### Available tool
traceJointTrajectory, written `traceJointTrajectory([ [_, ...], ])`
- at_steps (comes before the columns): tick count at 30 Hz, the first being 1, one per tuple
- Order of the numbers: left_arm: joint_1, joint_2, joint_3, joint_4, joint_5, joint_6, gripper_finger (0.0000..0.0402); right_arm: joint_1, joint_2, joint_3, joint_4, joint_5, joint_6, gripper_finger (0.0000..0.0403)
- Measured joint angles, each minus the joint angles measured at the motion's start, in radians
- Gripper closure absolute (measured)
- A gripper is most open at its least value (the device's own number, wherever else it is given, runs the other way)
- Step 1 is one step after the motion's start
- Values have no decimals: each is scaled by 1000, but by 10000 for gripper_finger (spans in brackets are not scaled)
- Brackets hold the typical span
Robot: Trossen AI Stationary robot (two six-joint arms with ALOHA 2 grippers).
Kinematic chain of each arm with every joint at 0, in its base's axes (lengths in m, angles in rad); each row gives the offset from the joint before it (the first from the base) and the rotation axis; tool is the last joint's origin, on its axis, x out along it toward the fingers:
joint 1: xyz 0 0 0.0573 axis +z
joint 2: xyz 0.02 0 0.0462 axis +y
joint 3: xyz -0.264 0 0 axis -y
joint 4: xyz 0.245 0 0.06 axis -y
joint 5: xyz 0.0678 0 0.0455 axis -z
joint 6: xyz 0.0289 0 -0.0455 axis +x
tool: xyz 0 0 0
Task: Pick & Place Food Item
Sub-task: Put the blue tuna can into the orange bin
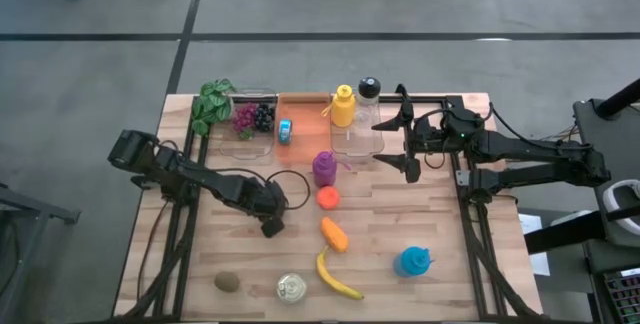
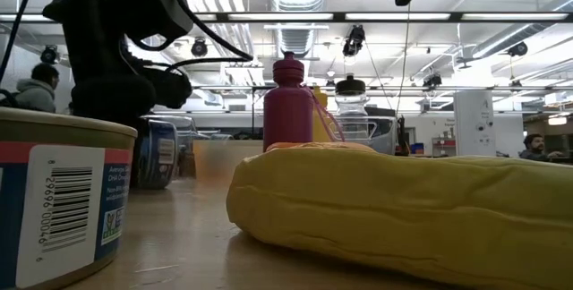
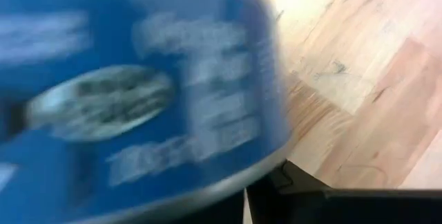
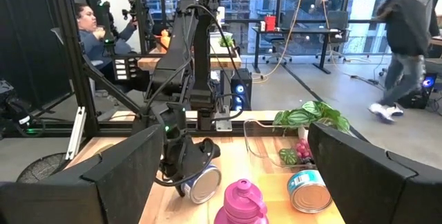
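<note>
The left gripper (image 1: 272,226) is closed beside a blue-labelled metal can (image 3: 131,92) low over the wooden table (image 1: 440,224). The right gripper (image 1: 411,144) hovers spread wide, a magenta plastic bottle (image 1: 324,168) just beyond it.

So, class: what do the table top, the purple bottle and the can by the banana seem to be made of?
Table top: pale wood, matte, with visible plank seams and grain. Purple bottle: probably plastic, smooth and evenly coloured, with a moulded cap. Can: likely metal, with a shiny lid and a paper-looking label with a barcode in the low view.
</note>
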State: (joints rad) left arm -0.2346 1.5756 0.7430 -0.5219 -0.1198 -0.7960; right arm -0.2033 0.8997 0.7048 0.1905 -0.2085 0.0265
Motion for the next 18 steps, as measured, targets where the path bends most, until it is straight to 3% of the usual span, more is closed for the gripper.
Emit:
traceJointTrajectory([
  [13, -8, -133, 166, -196, 9, -147, 401, 0, 0, 0, -3, 0, 22, 44],
  [18, -12, -174, 237, -287, 9, -135, 401, 0, 0, 0, -8, 0, 23, 44],
])
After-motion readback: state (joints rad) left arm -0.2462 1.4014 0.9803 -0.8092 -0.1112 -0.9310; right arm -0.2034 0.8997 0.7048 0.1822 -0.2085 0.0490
